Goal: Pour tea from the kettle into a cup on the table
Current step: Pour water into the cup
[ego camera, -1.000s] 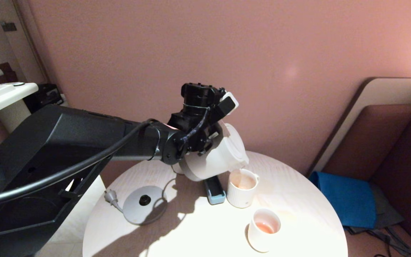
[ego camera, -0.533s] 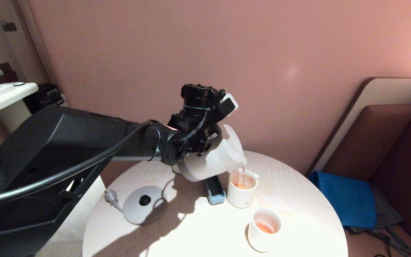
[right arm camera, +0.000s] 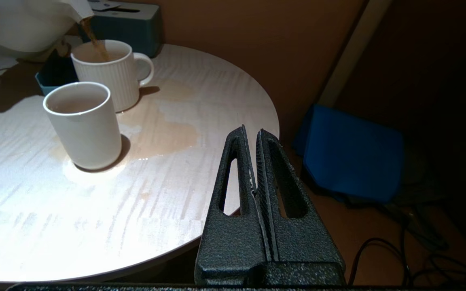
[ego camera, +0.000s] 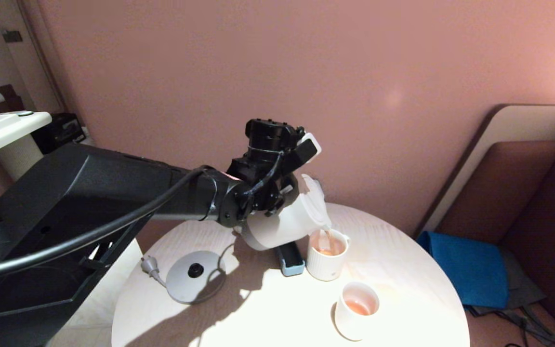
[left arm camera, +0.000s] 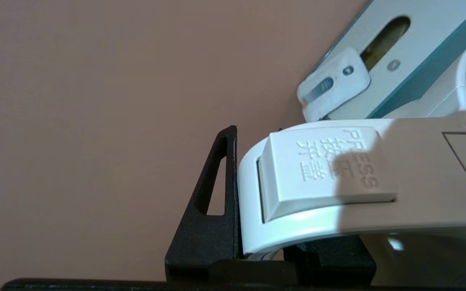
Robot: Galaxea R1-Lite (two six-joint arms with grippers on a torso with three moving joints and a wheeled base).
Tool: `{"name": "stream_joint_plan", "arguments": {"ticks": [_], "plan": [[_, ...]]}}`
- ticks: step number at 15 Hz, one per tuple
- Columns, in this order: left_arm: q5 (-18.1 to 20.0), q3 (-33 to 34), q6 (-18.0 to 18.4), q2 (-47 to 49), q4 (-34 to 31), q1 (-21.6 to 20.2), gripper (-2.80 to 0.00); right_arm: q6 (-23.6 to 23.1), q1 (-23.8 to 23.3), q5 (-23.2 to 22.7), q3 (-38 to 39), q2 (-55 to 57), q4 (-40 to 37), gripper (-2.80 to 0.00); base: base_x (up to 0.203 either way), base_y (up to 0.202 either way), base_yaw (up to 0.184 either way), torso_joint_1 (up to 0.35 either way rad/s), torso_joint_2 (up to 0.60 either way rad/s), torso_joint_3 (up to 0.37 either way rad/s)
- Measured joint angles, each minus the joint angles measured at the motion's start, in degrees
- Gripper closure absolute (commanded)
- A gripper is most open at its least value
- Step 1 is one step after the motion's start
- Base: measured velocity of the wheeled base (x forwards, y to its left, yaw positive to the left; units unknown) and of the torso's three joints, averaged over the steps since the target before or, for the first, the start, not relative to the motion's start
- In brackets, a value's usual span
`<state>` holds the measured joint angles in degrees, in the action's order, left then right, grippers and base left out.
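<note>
Kettle (ego camera: pixel 282 219), cream-white, held in the air above the far-middle part of the round tabletop (ego camera: pixel 403 289) and tipped steeply. Its long axis leans toward the robot's right, so the flat lid faces sideways and the grey-banded bottom turns toward the robot's left. The short spout points down over the cup (ego camera: pixel 326 255), just above its rim. A thin stream of pale orange tea (right arm camera: pixel 95 42) falls from the spout into the cup; the right wrist view shows the stream entering near the rim's inner edge. The cup, a ribbed white mug, stands upright with its loop handle turned toward the robot's right.

The left gripper (left arm camera: pixel 233 202) has its jaws closed on the kettle's squarish handle, near the lid-release button marked PRESS; one black finger (left arm camera: pixel 212 218) lies flat against the handle's end. The left arm reaches in from the left, roughly level, with the wrist rolled so the gripper sits above and behind the kettle body.

The right gripper (right arm camera: pixel 253 161) hangs off the tabletop's right edge, jaws pressed together and holding nothing.

A smooth white cup (ego camera: pixel 356 315) with a little tea stands nearer the robot, apart from the mug. A wet patch (right arm camera: pixel 168 133) spreads on the tabletop beside these two. The grey kettle base (ego camera: pixel 194 277) lies at the left, and a small blue tray (ego camera: pixel 289 258) sits under the kettle, just beside the mug.
</note>
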<state>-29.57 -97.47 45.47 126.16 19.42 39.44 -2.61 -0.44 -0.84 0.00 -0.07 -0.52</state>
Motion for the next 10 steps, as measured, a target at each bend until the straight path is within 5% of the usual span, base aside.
{"name": "stream_joint_plan", "arguments": {"ticks": [10], "plan": [[-0.4,1.6,-0.6,-0.4,2.6,0.0,0.00,0.0,0.0,0.0,0.0,0.0,0.0,0.00,0.000,0.000,0.000,0.000,0.00,0.000]]}}
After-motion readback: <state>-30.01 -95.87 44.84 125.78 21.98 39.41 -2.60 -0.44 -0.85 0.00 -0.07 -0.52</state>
